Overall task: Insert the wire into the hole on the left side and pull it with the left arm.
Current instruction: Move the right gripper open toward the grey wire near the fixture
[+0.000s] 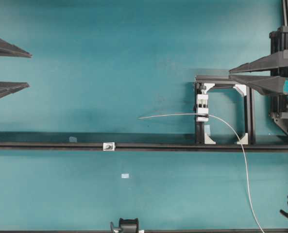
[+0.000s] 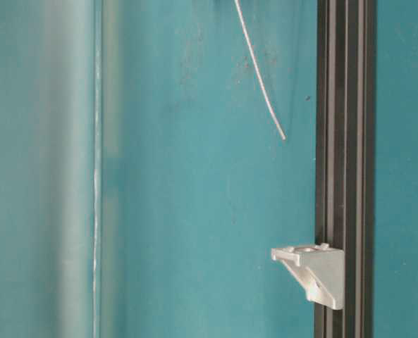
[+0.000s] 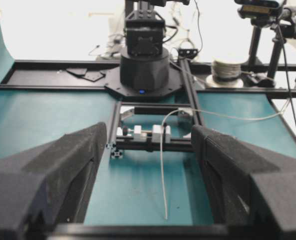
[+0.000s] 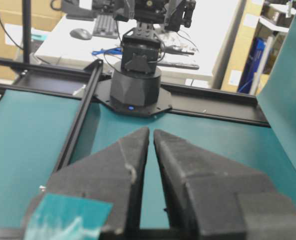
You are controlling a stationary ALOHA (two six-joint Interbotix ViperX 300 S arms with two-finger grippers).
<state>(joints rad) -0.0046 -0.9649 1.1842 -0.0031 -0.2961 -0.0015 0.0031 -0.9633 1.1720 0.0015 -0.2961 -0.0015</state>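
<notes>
Wire (image 1: 173, 115) held in the white clamp (image 1: 202, 108), stiff tip jutting left over the teal bench (image 1: 85, 73), well apart from the small block (image 1: 108, 146) on the black rail (image 1: 182, 146). Left fingers (image 1: 8, 87) spread apart, empty, at the left edge. Right fingers (image 1: 260, 62) nearly together, gripping nothing.

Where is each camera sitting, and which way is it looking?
Overhead: looks straight down on the table; left pincer and right pincer poke in from the sides.
Table-level: low and close, facing the wire tip, the rail and the small block; no robot parts.
Left wrist: looks out between its own open fingers at the wire and the other arm's base.
Right wrist: looks over its nearly closed fingers at the opposite arm's base.
Overhead and left wrist both show the white clamp.
</notes>
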